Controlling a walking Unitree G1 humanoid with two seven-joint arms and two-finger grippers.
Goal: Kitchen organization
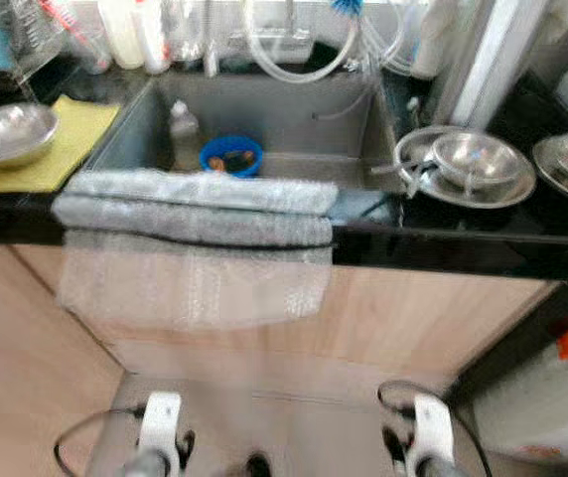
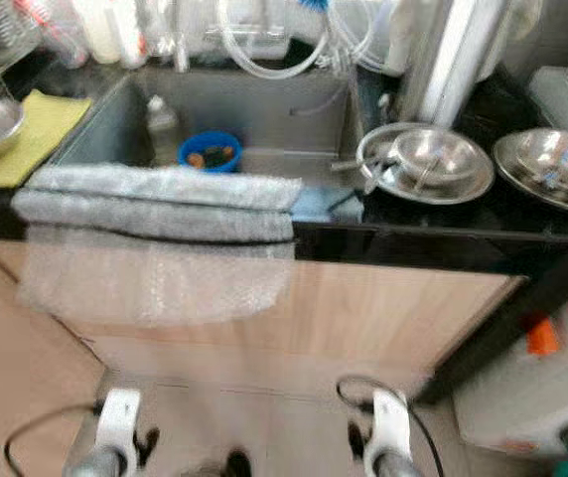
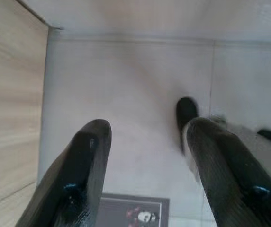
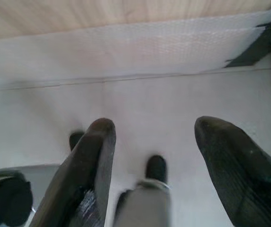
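Bubble wrap (image 1: 200,204) lay folded over sink (image 1: 294,124) front edge; blue bowl (image 1: 231,156) sat inside, steel bowls (image 1: 475,159) on counter beside. My left gripper (image 3: 145,165) and right gripper (image 4: 157,161) hung low over floor, fingers spread wide, empty.

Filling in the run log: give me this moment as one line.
stage: facing sink | left gripper: open, idle over floor | right gripper: open, idle over floor | blue bowl in sink | bubble wrap over front edge
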